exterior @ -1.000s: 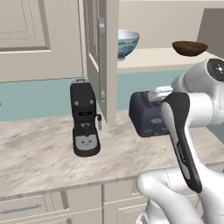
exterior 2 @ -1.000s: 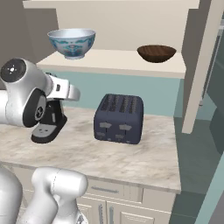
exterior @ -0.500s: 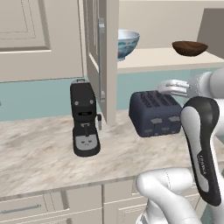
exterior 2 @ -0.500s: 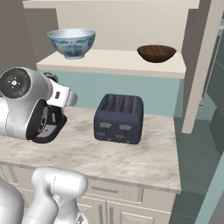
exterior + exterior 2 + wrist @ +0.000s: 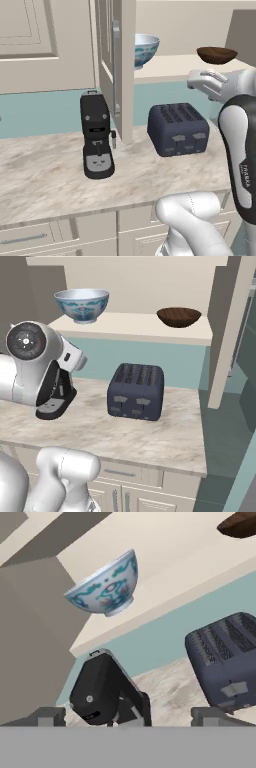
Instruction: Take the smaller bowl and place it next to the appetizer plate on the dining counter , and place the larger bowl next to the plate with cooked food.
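Note:
The larger bowl [image 5: 81, 304], white with a blue pattern, stands on the left of a beige shelf [image 5: 135, 327]. In the left base view the larger bowl [image 5: 147, 50] is partly hidden by an open cabinet door. The smaller bowl [image 5: 179, 316] [image 5: 217, 54], dark brown wood, sits on the right of that shelf. My gripper [image 5: 131, 718] is open and holds nothing. It hangs above the worktop, below and in front of the shelf, apart from both bowls [image 5: 105, 587] [image 5: 242, 524]. The gripper [image 5: 196, 80] is at about shelf height. The appetizer plate, the plate with cooked food and the dining counter are out of view.
A dark blue toaster [image 5: 178, 129] and a black coffee machine [image 5: 96, 135] stand on the marble worktop [image 5: 50, 175] under the shelf. The open cabinet door [image 5: 117, 65] juts out left of the shelf. A second open cabinet door bounds the shelf on the right.
My hand has risen from toaster height to about shelf height, and the arm has swung aside. The bowls, toaster and coffee machine have not moved. The gripper stays open.

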Motion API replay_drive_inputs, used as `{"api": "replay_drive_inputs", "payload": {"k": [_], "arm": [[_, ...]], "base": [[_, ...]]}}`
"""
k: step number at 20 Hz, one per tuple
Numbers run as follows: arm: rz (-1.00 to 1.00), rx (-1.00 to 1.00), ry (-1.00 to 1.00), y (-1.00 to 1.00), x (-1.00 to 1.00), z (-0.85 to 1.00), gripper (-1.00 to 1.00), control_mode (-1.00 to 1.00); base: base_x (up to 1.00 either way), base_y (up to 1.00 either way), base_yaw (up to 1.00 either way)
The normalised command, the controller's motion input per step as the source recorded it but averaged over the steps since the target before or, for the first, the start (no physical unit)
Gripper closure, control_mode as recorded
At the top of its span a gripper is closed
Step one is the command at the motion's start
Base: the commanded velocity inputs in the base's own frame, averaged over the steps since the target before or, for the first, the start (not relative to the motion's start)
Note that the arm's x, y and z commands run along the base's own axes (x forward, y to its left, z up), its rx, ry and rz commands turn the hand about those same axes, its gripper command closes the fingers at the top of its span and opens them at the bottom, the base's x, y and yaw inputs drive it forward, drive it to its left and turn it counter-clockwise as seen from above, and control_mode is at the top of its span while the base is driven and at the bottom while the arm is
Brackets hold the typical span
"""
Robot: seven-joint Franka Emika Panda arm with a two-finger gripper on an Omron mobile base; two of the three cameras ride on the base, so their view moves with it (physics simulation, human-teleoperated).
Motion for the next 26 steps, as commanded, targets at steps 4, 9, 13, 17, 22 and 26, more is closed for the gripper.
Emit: {"api": "replay_drive_inputs", "payload": {"k": [4, 9, 13, 17, 22, 26], "arm": [[0.0, 0.1, 0.0, 0.16, 0.0, 0.39, -1.0, -1.0], [-0.04, 0.02, 0.0, 0.26, 0.0, 0.24, -1.0, -1.0], [-0.1, 0.0, 0.03, 0.23, 0.18, 0.03, -1.0, -1.0], [-0.07, 0.0, 0.0, 0.03, 0.42, 0.0, -1.0, -1.0], [-0.05, 0.0, 0.0, 0.0, 0.45, 0.0, -1.0, -1.0], [-0.01, 0.0, 0.0, 0.0, 0.36, 0.0, -1.0, -1.0]], "base": [[0.0, 0.0, 0.0], [0.0, 0.0, 0.0], [0.0, 0.0, 0.0], [0.0, 0.0, 0.0], [0.0, 0.0, 0.0], [0.0, 0.0, 0.0]]}}
